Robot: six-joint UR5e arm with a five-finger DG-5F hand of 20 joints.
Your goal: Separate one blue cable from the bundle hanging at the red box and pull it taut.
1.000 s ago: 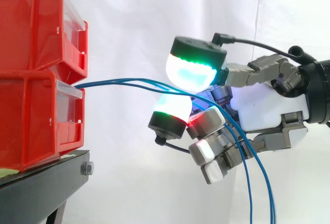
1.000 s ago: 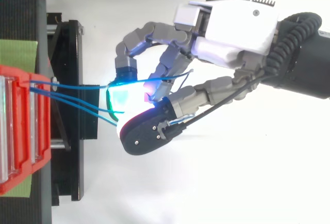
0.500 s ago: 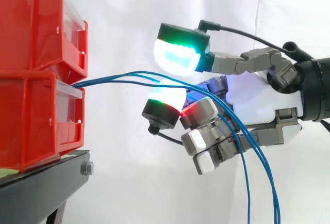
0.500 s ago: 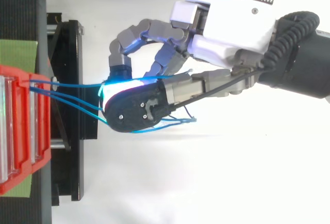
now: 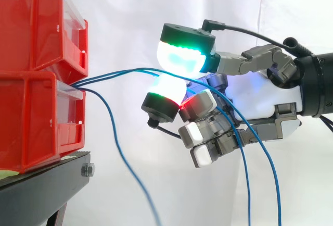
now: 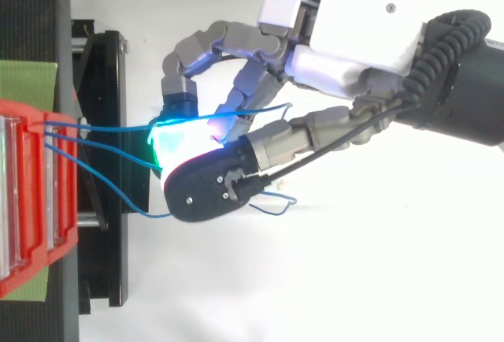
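Observation:
Several thin blue cables come out of the lower red box (image 5: 31, 122) at its right edge. Two of them (image 5: 125, 73) run right in a shallow arc into my hand (image 5: 260, 101). There they pass between two glowing pads (image 5: 182, 59) pressed close together, and the other fingers are curled below. Past the hand these cables hang down (image 5: 247, 184). A third blue cable (image 5: 115, 142) is free of the hand and droops from the box toward the floor. In the top view the hand (image 6: 354, 35) is well to the right of the box front, and the loose cable (image 6: 118, 192) loops beside it.
A second red box (image 5: 31, 28) is stacked on the lower one, both on a black stand (image 5: 41, 189) at the left. A white curtain fills the background. Open space lies below and right of the boxes.
One blue cable has slipped out of the hand and now droops from the box. The other two stay between the pads. The hand has barely shifted.

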